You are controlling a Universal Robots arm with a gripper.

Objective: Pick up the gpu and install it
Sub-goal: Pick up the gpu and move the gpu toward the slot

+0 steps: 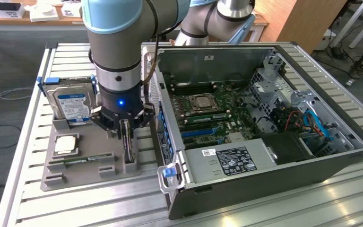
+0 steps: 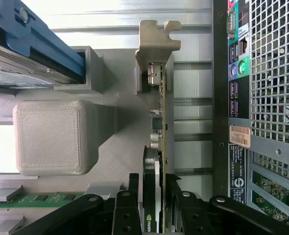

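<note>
Two fingers (image 2: 174,188) stand apart astride one upright gpu (image 2: 152,166) in one holder (image 2: 115,147), seemingly not touching it.

Thin dark gpu (image 1: 126,149) stands on edge in the grey holder (image 1: 74,178).

One gpu (image 1: 126,147), one hard drive (image 1: 72,104), one RAM stick (image 1: 81,161). One gray tray (image 1: 74,178). One open computer case (image 1: 276,182).

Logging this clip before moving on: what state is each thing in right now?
gpu: standing on edge in the holder, not lifted.
gripper: open, straddling the gpu.
hard drive: upright in the holder.
RAM stick: standing on edge in the holder.
computer case: lying on its side, side panel off.
</note>
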